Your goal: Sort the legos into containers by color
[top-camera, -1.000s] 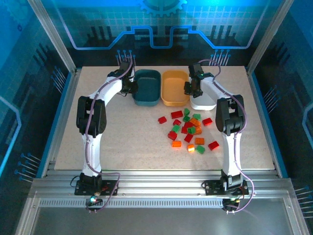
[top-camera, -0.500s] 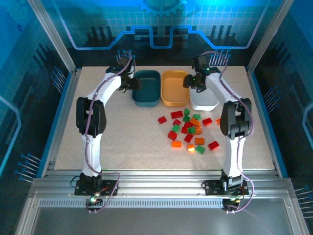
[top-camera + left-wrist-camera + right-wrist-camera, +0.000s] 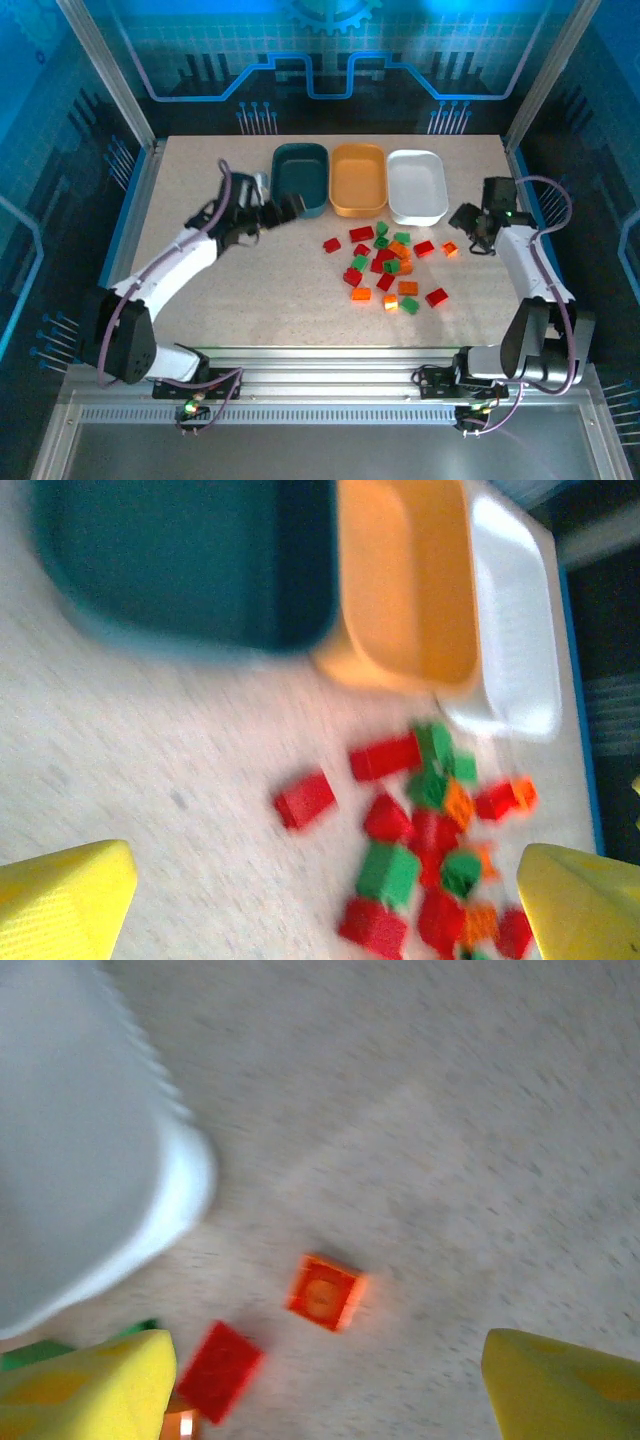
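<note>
Red, orange and green legos [image 3: 385, 265] lie scattered on the table in front of three containers: a dark teal tray [image 3: 300, 178], an orange tray [image 3: 358, 180] and a white tray [image 3: 417, 187]. My left gripper [image 3: 287, 208] hovers open just in front of the teal tray, left of the pile. Its yellow fingers [image 3: 60, 900] frame a red brick [image 3: 305, 798] and a green one [image 3: 388, 872]. My right gripper [image 3: 463, 220] is open by the white tray's right front corner. An orange brick [image 3: 325, 1293] lies between its fingers [image 3: 565, 1385], apart from both, with a red brick [image 3: 220, 1370] beside it.
A raised metal frame borders the table on the left, right and near sides, and the arm bases stand at the near edge. Bare tabletop stretches left of the pile and in front of it. Both wrist views are blurred by motion.
Both arms have swung away from the trays toward the near side, the left from beside the teal tray, the right from over the white tray. Both grippers have opened.
</note>
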Available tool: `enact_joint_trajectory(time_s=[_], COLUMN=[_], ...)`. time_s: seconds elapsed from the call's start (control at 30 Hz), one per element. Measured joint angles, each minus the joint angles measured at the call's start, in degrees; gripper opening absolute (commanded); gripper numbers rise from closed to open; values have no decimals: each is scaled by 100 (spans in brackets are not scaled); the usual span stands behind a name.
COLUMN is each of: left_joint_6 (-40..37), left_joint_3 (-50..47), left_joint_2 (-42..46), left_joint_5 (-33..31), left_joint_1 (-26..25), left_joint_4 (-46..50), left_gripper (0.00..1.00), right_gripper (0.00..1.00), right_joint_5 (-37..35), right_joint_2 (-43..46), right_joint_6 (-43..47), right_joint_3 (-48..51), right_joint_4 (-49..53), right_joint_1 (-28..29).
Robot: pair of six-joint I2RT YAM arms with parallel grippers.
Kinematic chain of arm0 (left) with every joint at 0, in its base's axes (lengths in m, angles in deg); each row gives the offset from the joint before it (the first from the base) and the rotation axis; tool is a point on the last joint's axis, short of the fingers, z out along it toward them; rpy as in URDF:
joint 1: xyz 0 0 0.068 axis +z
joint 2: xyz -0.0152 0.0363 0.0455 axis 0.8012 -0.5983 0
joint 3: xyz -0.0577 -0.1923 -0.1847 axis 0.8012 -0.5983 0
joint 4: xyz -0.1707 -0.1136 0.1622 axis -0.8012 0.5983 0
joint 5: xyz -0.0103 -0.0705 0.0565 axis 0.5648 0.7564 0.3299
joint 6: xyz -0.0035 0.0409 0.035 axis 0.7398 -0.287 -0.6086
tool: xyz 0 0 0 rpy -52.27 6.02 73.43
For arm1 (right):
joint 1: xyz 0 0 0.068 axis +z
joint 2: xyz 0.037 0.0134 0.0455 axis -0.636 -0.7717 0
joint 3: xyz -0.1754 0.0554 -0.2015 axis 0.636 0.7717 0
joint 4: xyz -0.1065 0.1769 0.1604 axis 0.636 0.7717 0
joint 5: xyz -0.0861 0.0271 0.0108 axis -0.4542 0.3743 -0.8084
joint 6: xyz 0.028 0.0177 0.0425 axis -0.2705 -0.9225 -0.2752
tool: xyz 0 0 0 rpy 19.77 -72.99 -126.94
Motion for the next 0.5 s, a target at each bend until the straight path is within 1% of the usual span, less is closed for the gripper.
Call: enact_joint_trajectory(time_s=[0.1,0.2,0.33,0.5], left_joint_6=[422,741,946,968], left_joint_3=[-990,-1596,-1751,-1749], left_joint_2=[9,9,11,61], left_joint_5=[243,337,413,417], left_joint_1=[-472,-697,-894,-944], left_joint_4=[-522,-750,-984,-1176], left_gripper=[99,99,99,99], right_gripper=[79,77,74,72], right_joint_5=[225,479,728,791], right_joint_2=[-289,-695,-1279,-1777], right_joint_6=[4,2,-9,-52], right_joint_3=[120,118,39,-170], right_joint_4=[-35,-267,-457,-535], right_joint_1=[-175,-192,-192,-162])
